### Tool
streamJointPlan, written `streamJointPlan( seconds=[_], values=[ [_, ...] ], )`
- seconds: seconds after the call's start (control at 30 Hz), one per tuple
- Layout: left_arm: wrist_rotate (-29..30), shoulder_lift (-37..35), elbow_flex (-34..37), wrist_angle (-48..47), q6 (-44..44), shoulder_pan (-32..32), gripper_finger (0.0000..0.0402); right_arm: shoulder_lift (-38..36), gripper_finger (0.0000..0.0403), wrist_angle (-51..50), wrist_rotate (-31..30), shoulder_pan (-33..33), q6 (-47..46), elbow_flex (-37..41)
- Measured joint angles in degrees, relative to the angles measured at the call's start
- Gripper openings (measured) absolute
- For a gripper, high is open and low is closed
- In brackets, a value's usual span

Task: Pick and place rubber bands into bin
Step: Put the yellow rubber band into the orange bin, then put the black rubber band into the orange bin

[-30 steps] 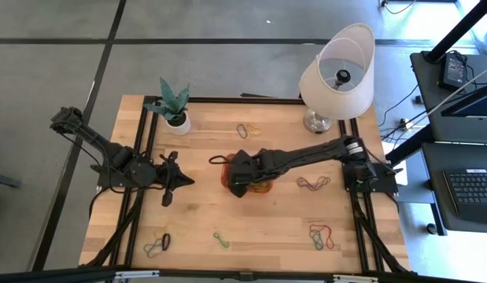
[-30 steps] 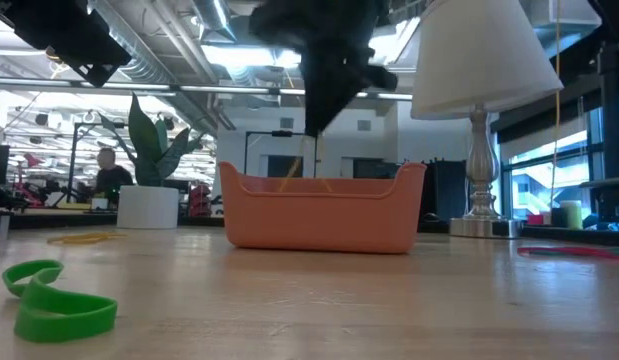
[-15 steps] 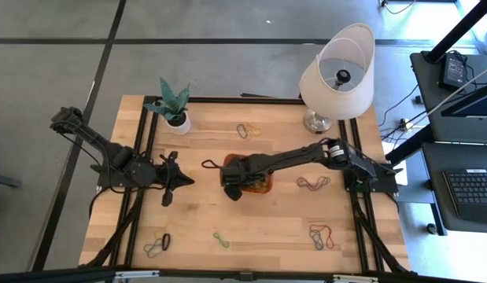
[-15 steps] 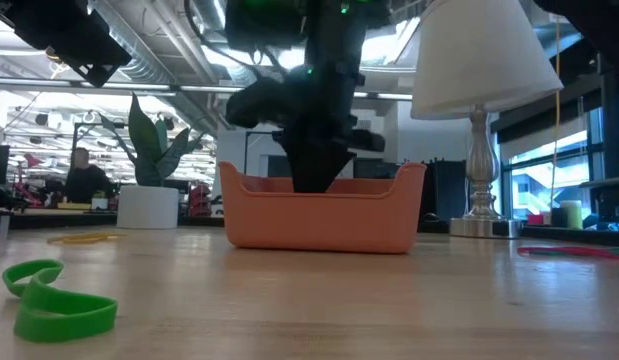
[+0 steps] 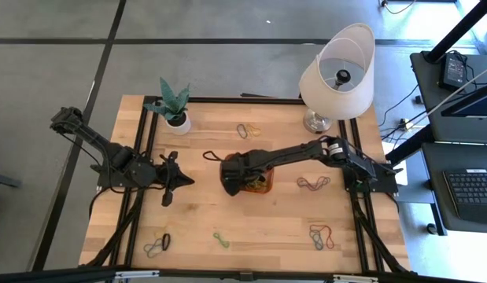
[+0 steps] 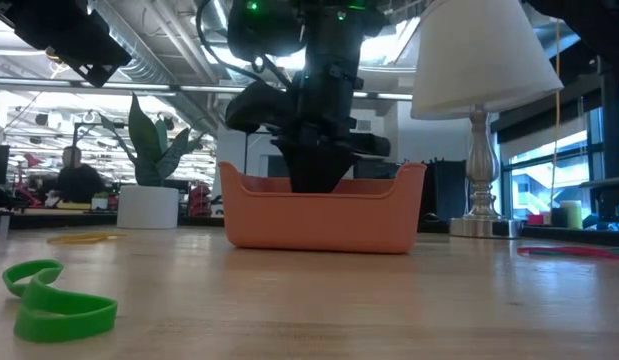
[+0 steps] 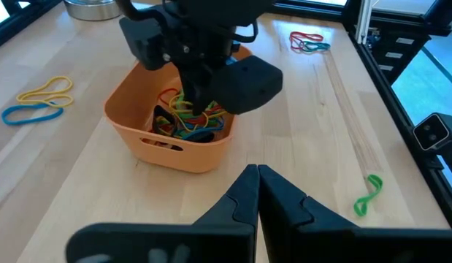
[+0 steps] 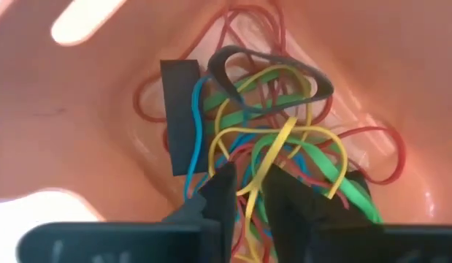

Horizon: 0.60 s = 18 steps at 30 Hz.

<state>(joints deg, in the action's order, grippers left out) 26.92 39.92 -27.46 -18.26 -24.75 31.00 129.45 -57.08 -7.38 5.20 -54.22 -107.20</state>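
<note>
The right gripper [image 8: 244,191] is lowered inside the bin [image 5: 264,187], jaws slightly apart, a yellow strand between them above the heap of rubber bands [image 7: 188,120]; whether it is gripped cannot be told. The bin sits mid-table [image 5: 267,224]. The left gripper [image 7: 256,175] waits beside the bin, jaws closed.

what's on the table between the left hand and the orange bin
Bare wood, as the left wrist view shows: nothing lies between the shut left hand and the bin.
</note>
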Motion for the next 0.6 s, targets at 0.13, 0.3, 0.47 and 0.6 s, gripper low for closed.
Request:
streamJointPlan(
  seconds=[0.13,0.3,0.47,0.6],
  values=[
    [0.00,-0.02,0.00,0.00,0.00,0.00,0.0004,0.00,0.0111,-0.13,0.07,0.03,-1.09,0.00],
    [0.00,0.00,0.00,0.00,0.00,0.00,0.0004,-2.02,0.0148,-2.52,-0.41,0.28,-2.22,0.00],
    [0.10,0.15,0.00,0.06,0.00,0.00,0.0004,-5.91,0.0163,-7.22,-3.13,1.12,-2.75,-0.04],
    [0.66,0.60,0.00,0.02,0.00,0.00,0.0004,-9.28,0.0161,-12.02,-7.93,2.58,-2.78,-0.04]
  ],
)
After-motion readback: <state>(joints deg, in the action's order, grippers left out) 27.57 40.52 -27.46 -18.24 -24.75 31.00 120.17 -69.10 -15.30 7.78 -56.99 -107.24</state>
